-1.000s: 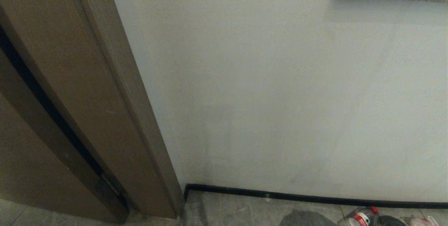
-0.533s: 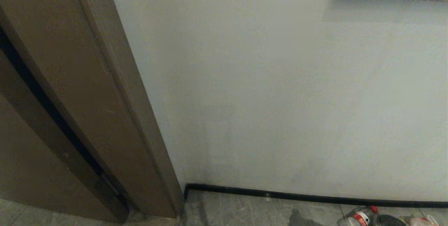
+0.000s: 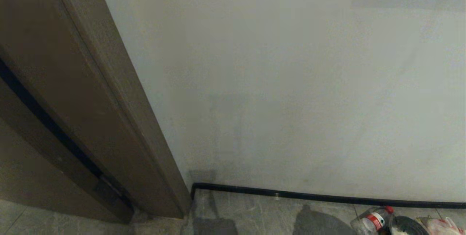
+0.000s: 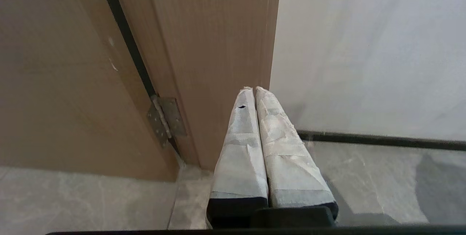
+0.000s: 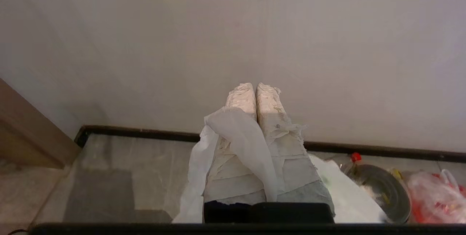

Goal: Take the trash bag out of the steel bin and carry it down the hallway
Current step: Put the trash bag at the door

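In the right wrist view my right gripper [image 5: 256,86] is shut on the trash bag [image 5: 240,136]. Its thin white film comes out between the taped fingers, drapes over one of them and hangs down on both sides. The steel bin [image 5: 386,187] stands on the floor below and to the side, seen from above with its dark round rim; it also shows at the bottom right of the head view [image 3: 409,226]. My left gripper [image 4: 253,88] is shut on nothing, pointing at a brown door frame [image 4: 211,63]. Grey marbled hallway floor tiles [image 3: 255,213] run along the white wall.
A brown door frame [image 3: 91,100] and door fill the left. A black baseboard [image 3: 327,196] lines the wall ahead. Beside the bin lie a clear bottle with a red cap [image 3: 371,220] and a clear bag with red contents [image 5: 433,196].
The whole head view has shifted: the stone ledge at the top right slid up almost out of view and a little more floor shows. That is the camera moving, not the things.
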